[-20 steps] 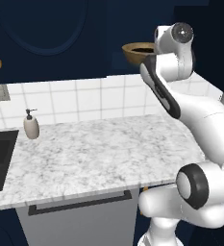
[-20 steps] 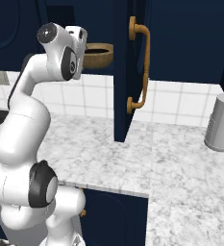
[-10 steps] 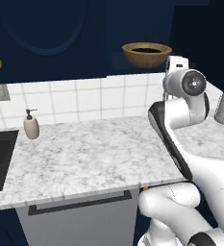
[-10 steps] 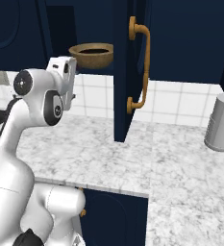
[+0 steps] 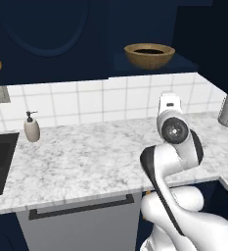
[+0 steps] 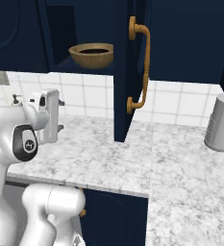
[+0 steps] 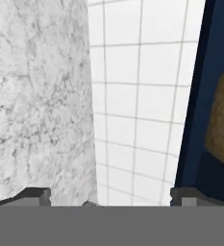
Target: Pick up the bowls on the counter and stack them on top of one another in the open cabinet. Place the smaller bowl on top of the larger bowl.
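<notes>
Left base view: larger bowl (image 5: 149,55) on cabinet shelf (image 5: 184,62), seemingly.

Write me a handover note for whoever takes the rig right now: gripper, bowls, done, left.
Gripper: open, empty, arm folded low over the counter.
Larger bowl: wooden, upright on the open cabinet shelf.
Smaller bowl: a dark shape shows inside the wooden bowl's rim, likely the black bowl nested there; not certain from these angles.
Done: large bowl shelved, probably both stacked.
Left: confirm the stack from a closer look.
</notes>
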Controlling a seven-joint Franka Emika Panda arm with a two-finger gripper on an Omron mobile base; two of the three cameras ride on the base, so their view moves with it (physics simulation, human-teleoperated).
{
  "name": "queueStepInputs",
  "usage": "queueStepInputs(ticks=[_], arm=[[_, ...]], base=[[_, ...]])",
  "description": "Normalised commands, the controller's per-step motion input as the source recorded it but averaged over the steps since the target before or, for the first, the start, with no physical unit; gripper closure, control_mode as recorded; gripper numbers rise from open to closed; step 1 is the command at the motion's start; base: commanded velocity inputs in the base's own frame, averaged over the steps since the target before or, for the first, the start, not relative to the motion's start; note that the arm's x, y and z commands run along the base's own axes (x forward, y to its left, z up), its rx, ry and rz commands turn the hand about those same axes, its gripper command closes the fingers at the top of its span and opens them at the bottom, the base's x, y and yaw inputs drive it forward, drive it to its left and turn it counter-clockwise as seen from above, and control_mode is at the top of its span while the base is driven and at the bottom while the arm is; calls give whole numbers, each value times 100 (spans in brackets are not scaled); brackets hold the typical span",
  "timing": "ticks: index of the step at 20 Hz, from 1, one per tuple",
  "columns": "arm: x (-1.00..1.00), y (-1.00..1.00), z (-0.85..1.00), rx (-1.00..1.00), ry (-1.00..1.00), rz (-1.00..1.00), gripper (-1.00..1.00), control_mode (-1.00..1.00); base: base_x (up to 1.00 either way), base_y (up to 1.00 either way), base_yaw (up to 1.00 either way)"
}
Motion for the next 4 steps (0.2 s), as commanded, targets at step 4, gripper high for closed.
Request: queueStepInputs(ticks=[4], arm=[[-60, 12, -59, -44, -36, 6, -100, -100]], base=[[0, 0, 0]])
